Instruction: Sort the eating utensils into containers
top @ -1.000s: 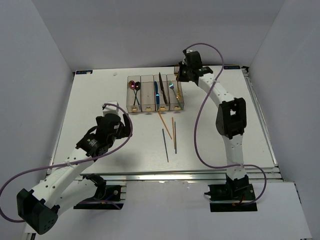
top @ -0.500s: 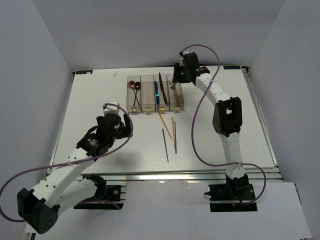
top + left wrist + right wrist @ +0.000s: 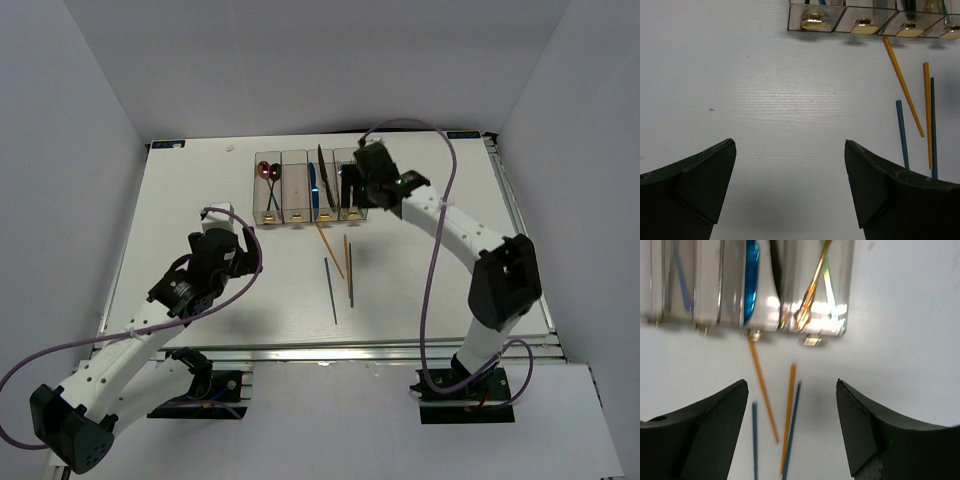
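The containers are a row of joined clear bins at the back of the table. They hold red and dark spoons, a blue knife, a black knife, and a gold fork beside an iridescent one. Several chopsticks lie loose in front of the bins, among them a slanted gold one, a second gold one and a blue one. My right gripper hangs open and empty over the bins' near right end. The left gripper is wide open above bare table, left of the chopsticks.
The white table has a metal rail along its near edge. Grey walls close in the back and both sides. A purple cable loops from each arm. The bins' yellow end marks face the arms.
The right gripper has opened and swung from the bins' far end toward their near end. The gold fork it carried now lies in the rightmost bin. The left arm has hardly moved.
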`<state>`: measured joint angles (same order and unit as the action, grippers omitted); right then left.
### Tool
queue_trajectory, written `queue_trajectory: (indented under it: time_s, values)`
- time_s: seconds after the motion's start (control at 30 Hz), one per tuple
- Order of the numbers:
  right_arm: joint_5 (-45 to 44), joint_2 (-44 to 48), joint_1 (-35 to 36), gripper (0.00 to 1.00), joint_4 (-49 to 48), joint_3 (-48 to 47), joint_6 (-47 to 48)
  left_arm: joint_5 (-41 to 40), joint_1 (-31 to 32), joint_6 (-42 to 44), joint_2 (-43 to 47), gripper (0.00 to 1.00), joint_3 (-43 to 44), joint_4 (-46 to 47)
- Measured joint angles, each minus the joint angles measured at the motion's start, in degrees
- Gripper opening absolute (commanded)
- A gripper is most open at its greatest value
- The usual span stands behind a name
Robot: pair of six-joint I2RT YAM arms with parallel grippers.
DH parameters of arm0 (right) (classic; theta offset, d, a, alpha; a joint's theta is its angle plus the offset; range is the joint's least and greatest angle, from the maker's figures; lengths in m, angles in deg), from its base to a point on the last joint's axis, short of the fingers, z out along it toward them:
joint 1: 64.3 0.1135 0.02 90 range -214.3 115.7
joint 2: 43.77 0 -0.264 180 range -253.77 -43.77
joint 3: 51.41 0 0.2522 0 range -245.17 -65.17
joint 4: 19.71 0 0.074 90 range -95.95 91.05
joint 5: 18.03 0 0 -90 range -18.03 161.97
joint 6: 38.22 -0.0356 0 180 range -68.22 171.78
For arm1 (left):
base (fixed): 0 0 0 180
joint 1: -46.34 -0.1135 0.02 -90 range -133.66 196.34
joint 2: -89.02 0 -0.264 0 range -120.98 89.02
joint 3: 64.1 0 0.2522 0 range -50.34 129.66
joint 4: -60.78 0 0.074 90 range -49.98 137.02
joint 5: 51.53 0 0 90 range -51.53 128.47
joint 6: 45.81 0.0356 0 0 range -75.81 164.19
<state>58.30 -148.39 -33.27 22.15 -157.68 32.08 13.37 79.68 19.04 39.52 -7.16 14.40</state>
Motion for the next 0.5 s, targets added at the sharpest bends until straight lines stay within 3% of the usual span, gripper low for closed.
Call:
queue_trajectory:
  time_s: [0.07,0.13,0.33,0.5]
  values:
    - [-1.9,5.05,4.31,0.55,-0.7,7.21,-2.19,-0.35,0.0,-0.17,0.76,0.98,0.0,-0.07]
    - [-3.06,7.02,8.9,0.47,-1.38,13.11,-4.68,-0.7,0.0,-0.31,1.42,0.98,0.0,-0.09]
    - [-3.15,2.67,13.14,0.42,-1.9,24.52,-9.9,-1.09,0.0,-0.42,1.73,0.98,0.0,-0.13]
    - [-3.32,1.81,13.14,0.38,-3.06,25.83,-11.82,-1.11,0.02,-0.42,1.73,0.98,0.0,-0.15]
